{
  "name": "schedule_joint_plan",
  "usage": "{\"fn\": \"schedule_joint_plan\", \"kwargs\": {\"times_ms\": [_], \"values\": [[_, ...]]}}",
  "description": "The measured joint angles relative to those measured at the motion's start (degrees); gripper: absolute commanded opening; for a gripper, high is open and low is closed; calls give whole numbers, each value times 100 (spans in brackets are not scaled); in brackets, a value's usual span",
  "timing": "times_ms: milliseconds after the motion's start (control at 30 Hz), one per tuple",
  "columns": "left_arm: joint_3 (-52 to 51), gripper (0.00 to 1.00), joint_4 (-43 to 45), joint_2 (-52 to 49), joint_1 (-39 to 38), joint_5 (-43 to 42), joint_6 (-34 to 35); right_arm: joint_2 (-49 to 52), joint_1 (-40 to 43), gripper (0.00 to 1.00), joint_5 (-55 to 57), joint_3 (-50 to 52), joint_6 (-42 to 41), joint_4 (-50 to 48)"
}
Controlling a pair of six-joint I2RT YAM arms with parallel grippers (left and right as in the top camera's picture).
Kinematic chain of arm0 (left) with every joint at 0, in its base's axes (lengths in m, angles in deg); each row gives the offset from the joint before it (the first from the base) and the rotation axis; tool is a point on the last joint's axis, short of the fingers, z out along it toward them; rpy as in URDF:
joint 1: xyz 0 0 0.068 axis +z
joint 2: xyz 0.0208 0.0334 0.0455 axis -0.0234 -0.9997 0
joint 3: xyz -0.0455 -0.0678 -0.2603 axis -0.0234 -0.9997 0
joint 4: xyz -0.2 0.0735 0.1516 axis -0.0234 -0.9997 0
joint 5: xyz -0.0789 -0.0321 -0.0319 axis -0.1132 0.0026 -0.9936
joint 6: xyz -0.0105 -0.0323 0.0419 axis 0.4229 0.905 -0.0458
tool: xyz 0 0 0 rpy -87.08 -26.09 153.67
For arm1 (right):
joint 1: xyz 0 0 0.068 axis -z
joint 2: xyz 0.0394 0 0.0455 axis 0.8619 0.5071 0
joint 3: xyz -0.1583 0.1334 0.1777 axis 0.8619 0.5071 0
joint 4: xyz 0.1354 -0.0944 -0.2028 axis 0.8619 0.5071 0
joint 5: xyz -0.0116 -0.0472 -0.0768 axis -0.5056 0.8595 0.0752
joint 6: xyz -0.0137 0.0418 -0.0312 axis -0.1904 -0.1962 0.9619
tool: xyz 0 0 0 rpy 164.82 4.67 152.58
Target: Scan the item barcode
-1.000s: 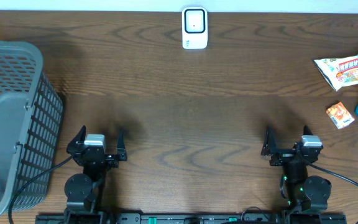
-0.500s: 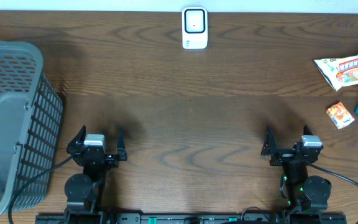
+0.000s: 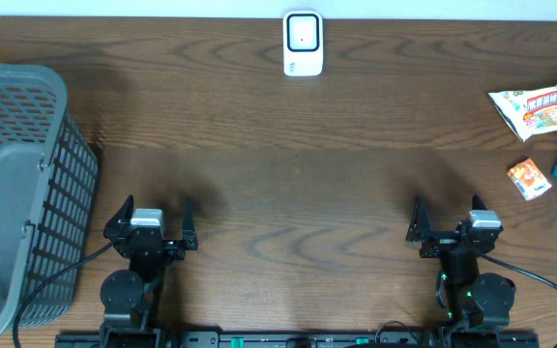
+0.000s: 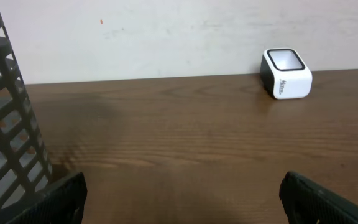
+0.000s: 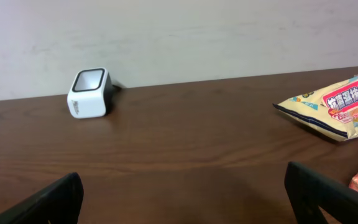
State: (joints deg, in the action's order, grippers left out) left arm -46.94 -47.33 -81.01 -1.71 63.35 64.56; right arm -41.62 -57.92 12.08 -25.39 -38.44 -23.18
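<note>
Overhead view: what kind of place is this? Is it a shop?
Probably a pretend shop checkout set up for robots. A white scanner sits at the back of the table, a grey basket on the left, a snack bag on the right.

Dark wooden table [image 3: 288, 193], pale wall [image 4: 166, 37]

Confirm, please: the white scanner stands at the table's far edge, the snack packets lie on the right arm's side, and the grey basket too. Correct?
No: the grey basket stands on the left arm's side, as the overhead view shows. The white scanner is at the far edge of the table; the snack packets lie on the right arm's side.
</note>
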Motion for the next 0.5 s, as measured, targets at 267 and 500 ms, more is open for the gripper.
{"fn": "schedule_joint_plan", "kwargs": {"times_ms": [267,500], "values": [[0,98,0,0,0,0,39,0,0,99,0,0,0,0],[0,98,0,0,0,0,42,0,2,99,0,0,2,0]]}}
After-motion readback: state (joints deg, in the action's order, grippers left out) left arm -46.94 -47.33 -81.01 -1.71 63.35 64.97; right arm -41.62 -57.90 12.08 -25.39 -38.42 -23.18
